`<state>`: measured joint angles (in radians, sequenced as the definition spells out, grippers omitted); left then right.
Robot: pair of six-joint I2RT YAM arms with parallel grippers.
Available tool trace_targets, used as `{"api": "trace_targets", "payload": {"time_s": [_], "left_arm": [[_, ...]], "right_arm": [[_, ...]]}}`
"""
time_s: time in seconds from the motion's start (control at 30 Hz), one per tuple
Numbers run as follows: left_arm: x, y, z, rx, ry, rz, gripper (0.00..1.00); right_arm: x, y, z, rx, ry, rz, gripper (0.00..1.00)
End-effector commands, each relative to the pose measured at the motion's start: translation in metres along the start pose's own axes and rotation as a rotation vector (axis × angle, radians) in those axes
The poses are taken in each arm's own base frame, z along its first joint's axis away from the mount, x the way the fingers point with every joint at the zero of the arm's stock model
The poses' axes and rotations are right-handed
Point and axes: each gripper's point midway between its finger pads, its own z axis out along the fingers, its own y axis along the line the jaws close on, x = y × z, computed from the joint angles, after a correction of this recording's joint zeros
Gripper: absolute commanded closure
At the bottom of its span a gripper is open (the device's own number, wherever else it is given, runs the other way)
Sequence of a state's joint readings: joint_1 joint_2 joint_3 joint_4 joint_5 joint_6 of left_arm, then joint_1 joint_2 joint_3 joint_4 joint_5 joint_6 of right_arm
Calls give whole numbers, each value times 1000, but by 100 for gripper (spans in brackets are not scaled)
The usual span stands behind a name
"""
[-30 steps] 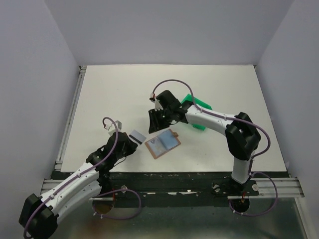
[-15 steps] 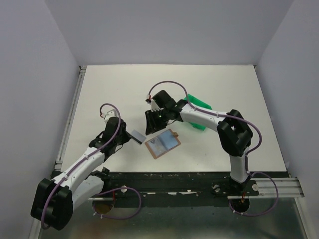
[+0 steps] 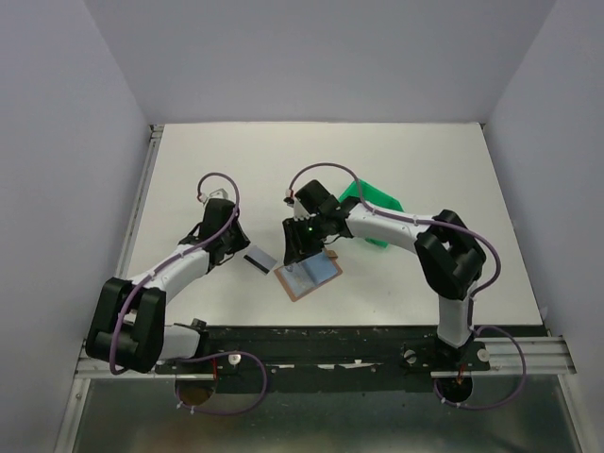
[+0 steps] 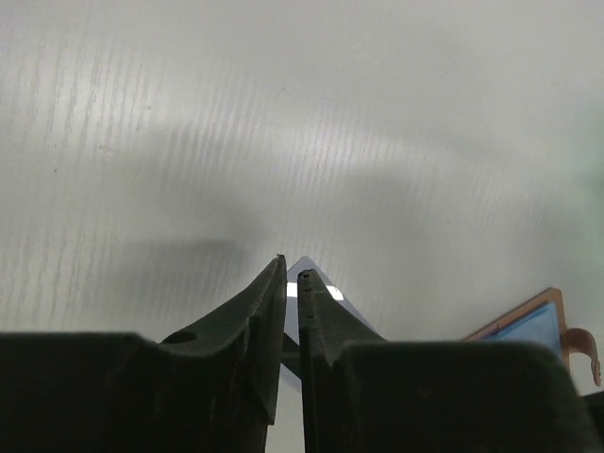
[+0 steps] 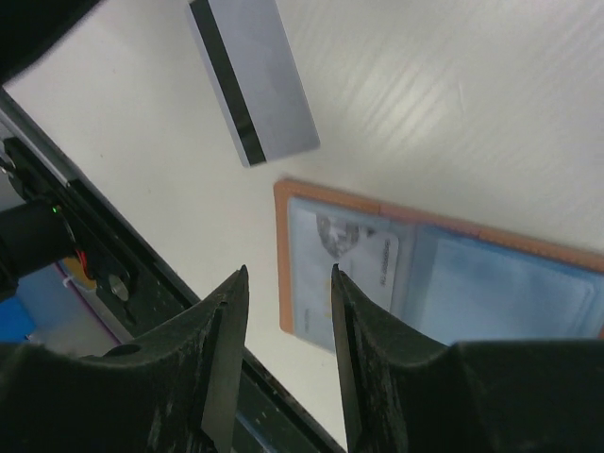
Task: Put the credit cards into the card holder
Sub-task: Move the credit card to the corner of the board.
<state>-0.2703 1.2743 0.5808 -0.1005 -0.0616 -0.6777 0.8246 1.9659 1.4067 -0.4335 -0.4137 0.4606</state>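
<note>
While the card holder (image 3: 307,276) lies opened flat on the table (image 3: 425,160), near its front edge, only part of the job looks done. Seen from the right wrist, one pale card (image 5: 357,247) with a small printed mark sits behind the clear window of the holder's left pocket, so I judge that card to be home. The neighbouring pocket shows plain light blue with no card edge in it. A second card (image 5: 250,80), grey with a dark stripe along one long side, lies loose on the table just beside the holder on its left, apart from it and in no pocket. That one is what is left to do: it has to be picked up, brought over the open holder and slid into a free pocket.

The left fingers (image 4: 266,302) are at this loose card, only slightly parted, with a thin slit showing between them. The card's corner shows just past their tips, and the view is too tight to say whether they touch it. The right fingers (image 5: 222,340) are partly open with nothing between them, hanging over the holder's left edge by the filled pocket. A green bin (image 3: 376,206) stands behind the right arm, well apart from both cards and no part of this step. By my reckoning the task is about halfway.
</note>
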Motion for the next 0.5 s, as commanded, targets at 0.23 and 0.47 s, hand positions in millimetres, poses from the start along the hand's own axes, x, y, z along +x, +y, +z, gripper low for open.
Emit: {"api": "trace_targets", "payload": {"time_s": [0.23,0.47], "left_arm": [[4,-10,25,37,57,81,68],[16,-14,35,6,111,148,66]], "right_arm": [[22,1,-44,13,-64,-3,52],[33,2,-55,11,-80,-10,52]]}}
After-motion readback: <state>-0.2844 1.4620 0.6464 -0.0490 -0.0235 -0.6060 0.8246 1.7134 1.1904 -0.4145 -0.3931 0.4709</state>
